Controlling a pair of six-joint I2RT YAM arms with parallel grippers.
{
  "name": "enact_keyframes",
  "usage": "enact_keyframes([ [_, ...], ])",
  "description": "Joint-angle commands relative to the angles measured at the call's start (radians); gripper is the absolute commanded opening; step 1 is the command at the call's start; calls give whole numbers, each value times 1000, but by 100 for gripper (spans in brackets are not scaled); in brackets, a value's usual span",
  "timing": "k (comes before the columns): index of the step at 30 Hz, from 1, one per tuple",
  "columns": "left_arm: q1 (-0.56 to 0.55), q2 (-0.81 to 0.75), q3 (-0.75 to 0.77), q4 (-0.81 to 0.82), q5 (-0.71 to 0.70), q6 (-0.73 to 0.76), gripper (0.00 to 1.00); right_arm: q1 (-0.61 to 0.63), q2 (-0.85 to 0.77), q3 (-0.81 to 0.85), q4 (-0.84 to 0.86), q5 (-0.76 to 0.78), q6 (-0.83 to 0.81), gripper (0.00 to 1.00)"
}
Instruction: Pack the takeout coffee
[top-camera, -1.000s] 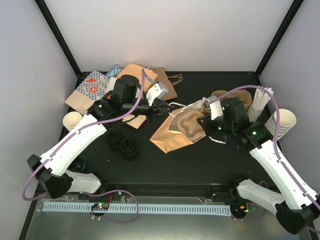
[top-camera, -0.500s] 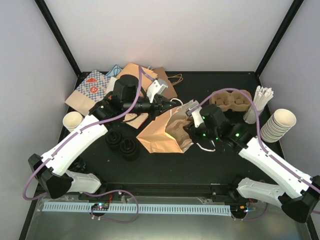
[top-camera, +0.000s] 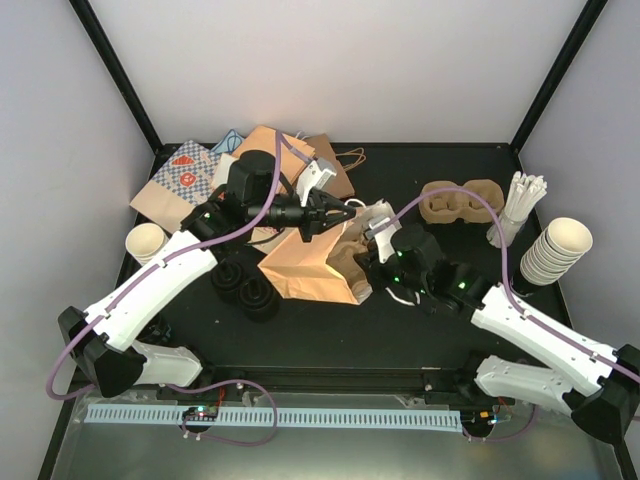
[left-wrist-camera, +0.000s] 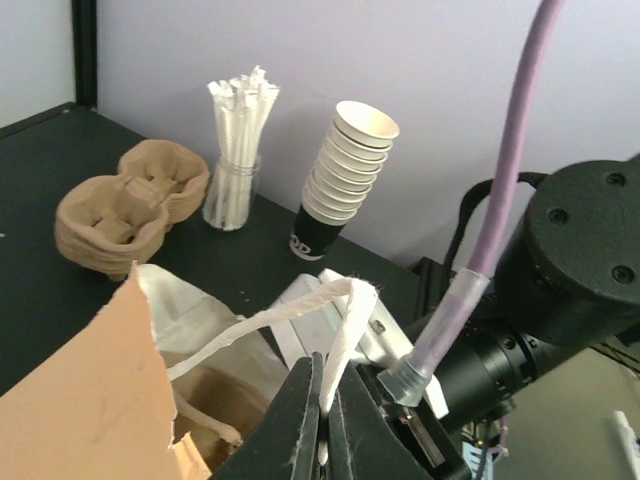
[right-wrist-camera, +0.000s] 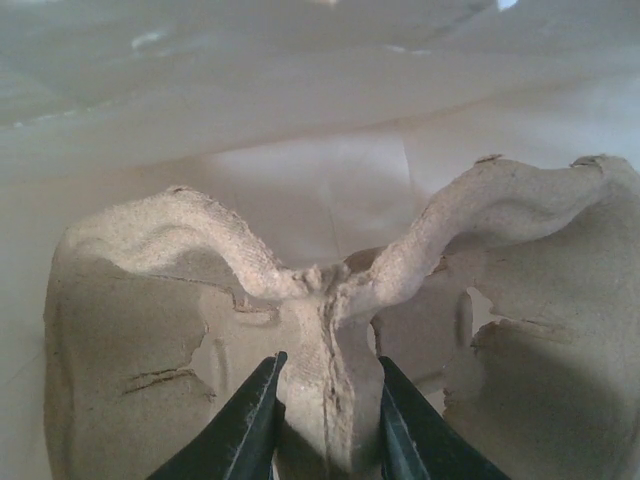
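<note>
**Top view.** The left gripper (top-camera: 338, 213) is pinched narrow on a white handle (top-camera: 356, 209) of the one open paper bag (top-camera: 305, 268), which lies just below and in front of it. The right gripper (top-camera: 365, 265) reaches into the bag's mouth from the right, and its fingertips are hidden by the paper. A second handle loop (top-camera: 403, 296) lies under the right wrist. In front of both grippers, bare table (top-camera: 400, 335) runs to the near edge. Behind the right gripper more bare table leads to one pile of spare carriers (top-camera: 460, 200). Beyond the pile stand one bunch of straws (top-camera: 517, 205) and one stack of cups (top-camera: 558, 250) by the right wall. Two stacks of black lids (top-camera: 245, 285) sit in front of the left gripper, with a stack of cream cups (top-camera: 146, 240) further left. Several flat bags (top-camera: 195, 175) are heaped behind its wrist, at the back edge.

**Left wrist.** The fingers (left-wrist-camera: 300, 400) are closed together with the handle strip between them. The bag's torn brown edge (left-wrist-camera: 90, 400) rises just to their left. The carrier pile, straws and cup stack stand well ahead of them.

**Right wrist.** The jaws stand narrow, clamping the centre ridge of one carrier (right-wrist-camera: 330, 285). The carrier's two cup wells spread to either side of the fingers. Pale paper wall closes in above and around the carrier, leaving little free room.
</note>
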Motion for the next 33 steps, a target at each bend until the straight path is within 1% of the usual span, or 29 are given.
enact_keyframes([
  [1, -4, -2, 5, 85, 155, -28, 2, 8, -18, -8, 102, 3, -3, 24],
  [4, -4, 1, 3, 118, 193, -57, 2, 7, -36, -30, 107, 8, -22, 25],
  [7, -11, 9, 6, 159, 231, -91, 2, 8, -57, -56, 132, -25, -21, 26],
  [13, -56, 38, 36, 182, 242, -112, 2, 11, -73, -96, 179, -70, -6, 27],
  [18, -100, 62, 65, 192, 243, -124, 1, 16, -102, -126, 213, -59, -10, 27],
  [22, -109, 56, 72, 270, 289, -186, 1, 16, -103, -144, 201, -36, -7, 27],
  [24, -107, 42, 75, 290, 306, -196, 2, 16, -106, -158, 187, -1, 5, 26],
  [27, -105, 10, 76, 276, 299, -168, 2, 16, -127, -179, 164, 52, 21, 26],
  [29, -105, -2, 76, 236, 265, -132, 2, 16, -144, -192, 155, 82, 29, 27],
  [31, -105, -3, 73, 196, 238, -99, 1, 17, -157, -209, 155, 91, 37, 27],
  [33, -106, 11, 70, 172, 240, -85, 2, 17, -161, -219, 164, 80, 46, 27],
])
